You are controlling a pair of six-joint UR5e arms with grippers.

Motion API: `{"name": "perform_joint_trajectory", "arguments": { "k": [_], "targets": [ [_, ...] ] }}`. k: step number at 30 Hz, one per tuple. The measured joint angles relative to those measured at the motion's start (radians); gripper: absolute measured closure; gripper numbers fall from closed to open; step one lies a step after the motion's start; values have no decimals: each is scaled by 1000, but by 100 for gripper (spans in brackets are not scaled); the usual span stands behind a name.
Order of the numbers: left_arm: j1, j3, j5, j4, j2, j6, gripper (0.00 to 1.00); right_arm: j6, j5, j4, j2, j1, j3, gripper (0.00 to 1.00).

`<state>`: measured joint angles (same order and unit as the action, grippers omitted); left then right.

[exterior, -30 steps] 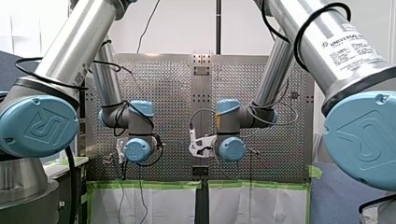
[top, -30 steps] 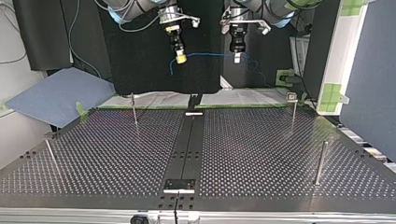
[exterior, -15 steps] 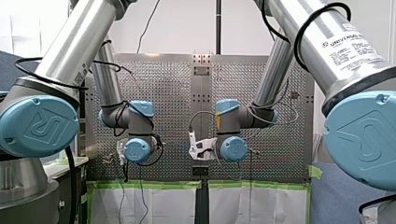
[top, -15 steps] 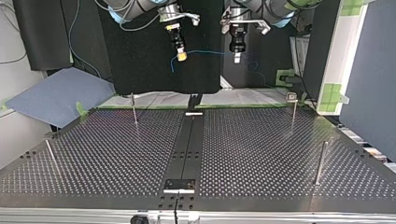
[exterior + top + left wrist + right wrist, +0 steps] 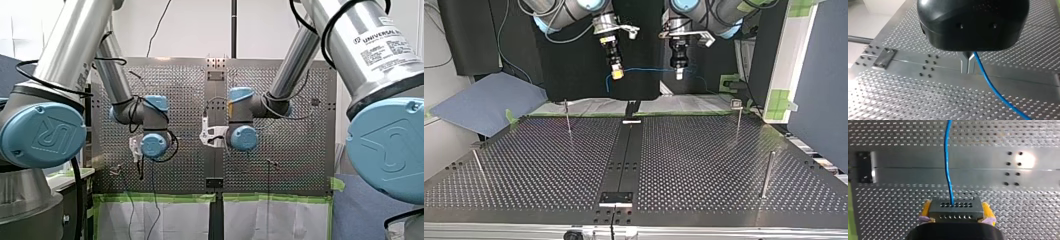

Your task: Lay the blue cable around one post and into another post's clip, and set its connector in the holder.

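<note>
While both arms bend in from the sides of the front view and bring their wrists close together over the middle strip, each gripper points down at the perforated counter point(image 5: 704, 165) and hangs well above it.

In the top view the two grippers hang side by side near the counter's far edge. My right gripper point(image 5: 617, 74) comes in at that view's left and leans slightly, its tip angled toward the other gripper. Its yellow-padded fingers point(image 5: 986, 210) are closed on the two ends of a dark block connector point(image 5: 955, 208) with rows of small holes in its face.

A blue cable point(image 5: 646, 69) leaves one of those holes and runs almost level across the gap to my left gripper point(image 5: 679, 74), which hangs straight down at the top view's right. In the left wrist view this black gripper's metal fingers point(image 5: 967, 55) come together to a narrow point, and the cable emerges right at that point, so they appear pinched on it. From there the cable trails away in the air over the counter.

The cable and connector are off the counter, touching no post. A post with a clip point(image 5: 738, 117) stands at the far right in the top view. Three plain posts stand elsewhere: far left point(image 5: 567, 116), near left point(image 5: 478, 167) and near right point(image 5: 766, 174). A dark plate point(image 5: 616, 198) lies on the middle strip at the near edge.
</note>
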<state>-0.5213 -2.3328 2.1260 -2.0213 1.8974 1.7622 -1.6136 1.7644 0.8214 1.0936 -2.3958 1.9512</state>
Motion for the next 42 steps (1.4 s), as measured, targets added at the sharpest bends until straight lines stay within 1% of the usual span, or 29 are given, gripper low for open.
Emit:
{"name": "perform_joint_trajectory", "arguments": {
  "k": [1, 4, 5, 7, 9, 13, 17, 21, 25, 29, 32, 37, 42],
  "targets": [
    [3, 5, 5, -8, -8, 3, 100, -12, -1, -11, 11, 3, -9, 100],
    [13, 19, 28, -35, -35, 15, 100, -36, -1, -36, 36, 10, -31, 100],
    [18, 22, 38, -46, -46, 20, 100, -41, -1, -43, 43, 12, -38, 100],
    [26, 25, 49, -62, -62, 25, 100, -50, -2, -59, 59, 16, -54, 100],
    [35, 27, 57, -79, -79, 29, 100, -55, -2, -73, 73, 19, -68, 100],
    [60, 27, 46, -110, -109, 45, 100, -64, -2, -104, 104, 26, -98, 100],
    [97, 28, 13, -148, -147, 77, 100, -68, -4, -137, 137, 28, -116, 100],
    [127, 35, -18, -179, -178, 107, 100, -70, -25, -170, 170, 29, -143, 100],
    [160, 50, -47, -211, -211, 140, 100, -66, -55, -207, 207, 28, -178, 100],
    [195, 61, -59, -248, -248, 177, 100, -57, -67, -240, 239, 25, -212, 100],
    [213, 64, -63, -273, -272, 201, 100, -53, -68, -263, 251, 23, -235, 100],
    [245, 68, -73, -311, -311, 227, 100, -47, -68, -302, 255, 17, -272, 100],
    [288, 76, -110, -356, -356, 259, 100, -45, -69, -338, 255, 9, -306, 100]
  ]
}}
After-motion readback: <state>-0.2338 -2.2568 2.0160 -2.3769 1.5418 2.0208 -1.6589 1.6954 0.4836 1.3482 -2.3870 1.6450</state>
